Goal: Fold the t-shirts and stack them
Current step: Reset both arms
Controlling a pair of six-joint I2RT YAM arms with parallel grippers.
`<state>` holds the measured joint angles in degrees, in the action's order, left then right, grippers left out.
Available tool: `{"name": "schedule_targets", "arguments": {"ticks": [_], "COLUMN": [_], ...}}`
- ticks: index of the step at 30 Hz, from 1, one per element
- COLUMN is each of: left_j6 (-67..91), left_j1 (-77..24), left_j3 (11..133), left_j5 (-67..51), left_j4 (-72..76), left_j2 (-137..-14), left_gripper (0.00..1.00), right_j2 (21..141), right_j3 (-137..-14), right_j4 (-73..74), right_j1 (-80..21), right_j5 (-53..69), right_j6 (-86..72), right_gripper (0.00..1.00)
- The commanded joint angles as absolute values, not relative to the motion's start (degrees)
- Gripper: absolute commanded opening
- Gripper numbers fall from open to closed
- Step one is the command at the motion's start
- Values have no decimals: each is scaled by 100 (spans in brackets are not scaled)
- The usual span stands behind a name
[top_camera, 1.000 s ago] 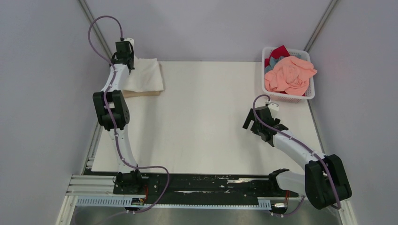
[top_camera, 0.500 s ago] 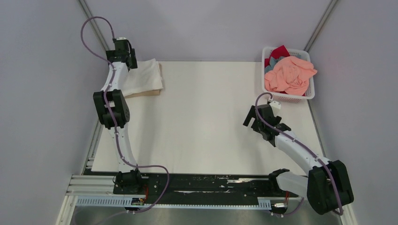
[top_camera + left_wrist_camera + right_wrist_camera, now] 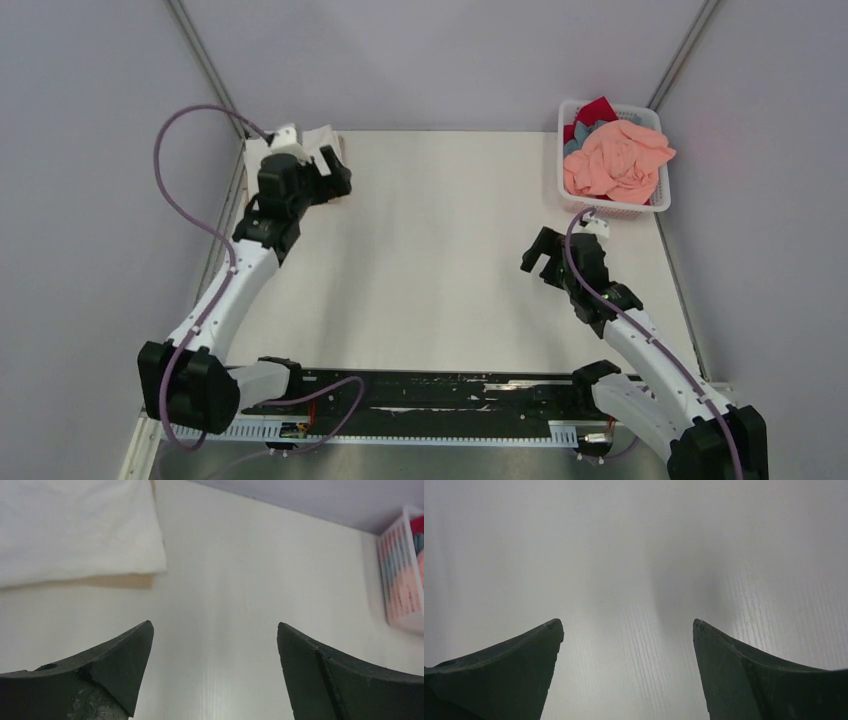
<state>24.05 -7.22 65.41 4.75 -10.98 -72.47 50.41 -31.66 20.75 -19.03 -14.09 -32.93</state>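
A folded white t-shirt [image 3: 75,530] lies at the table's far left corner on top of a tan t-shirt [image 3: 125,582], of which only an edge shows. My left gripper [image 3: 215,630] hovers open just to the near right of them, empty; in the top view the left gripper [image 3: 338,178] and its wrist cover most of that stack. A crumpled salmon pink t-shirt [image 3: 615,160] fills the white basket [image 3: 612,208], with a red one [image 3: 598,108] and a grey-blue one [image 3: 583,135] beneath it. My right gripper [image 3: 537,258] stands open over bare table, short of the basket.
The basket [image 3: 400,570] stands at the far right corner of the white table [image 3: 440,260]. Grey walls close in on the left, back and right. The arm bases and a black rail [image 3: 440,395] run along the near edge.
My left gripper has opened, let go of the white t-shirt and drawn back from the far left corner towards me. The right arm has risen slightly.
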Motion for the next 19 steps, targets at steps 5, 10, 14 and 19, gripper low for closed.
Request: {"name": "schedule_targets", "arguments": {"ticks": [5,10,14,19], "left_j6": [3532,3646,3681,3615], "left_j1": [-1969,-2050,-2050,-2056], "left_j3": [3052,2290,1989,1921], "left_j5": [621,574,800,1056], "left_j4": [317,-263,-406,-633], "left_j2": [-5351,-4509,-3758,-3230], "left_gripper": [100,100,100,100], "right_j2": [4677,4422,4095,3714], "right_j3": [-2746,-2536,-2276,-2157], "right_j4": [2091,2031,1849,1747], "right_j1": [-1873,-1879,-1879,-1872], "right_j5": [-1094,-1442,-1549,-1629], "right_j6": [-3105,-3019,-3162,-3197], "right_gripper": [100,100,99,100]}}
